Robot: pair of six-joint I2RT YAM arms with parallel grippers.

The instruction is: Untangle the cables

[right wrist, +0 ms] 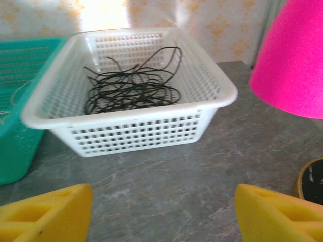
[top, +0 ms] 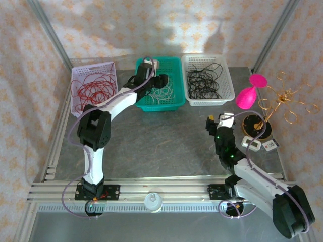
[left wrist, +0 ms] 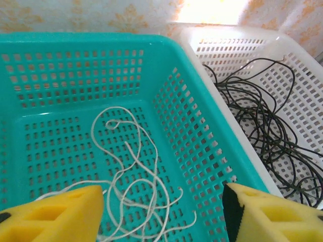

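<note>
We see the cables sorted by colour into three plastic baskets that stand in a row along the far edge of the grey counter (top: 161, 143). The red cables (top: 93, 86) lie as a loose, curly heap in the lavender basket (top: 96, 64) at the far left. The white cables (left wrist: 132, 166) are looped over one another on the floor of the teal basket (left wrist: 81, 65) in the middle. The black cables (right wrist: 131, 88) form a tangled coil inside the white basket (right wrist: 136, 133) on the right. The teal and white baskets stand just beside each other, rim against rim.

The left arm stretches forward, and the left end effector (top: 160, 81) hangs over the teal basket. In its wrist view the yellow pads (left wrist: 50, 214) are spread wide. The white strands lie on the perforated floor below the gap, and we see nothing clamped between the pads. The pads do not touch any strand.

The right end effector (top: 212, 123) hovers over bare counter on the near side of the white basket, apart from it and facing its front wall. Its yellow fingertips (right wrist: 45, 212) are also spread wide and hold nothing.

To the right of the white basket stands a bright pink flared object (right wrist: 292, 60). Beside that is a gold wire stand (top: 282, 101) with looped arms, rising from a dark round base.
</note>
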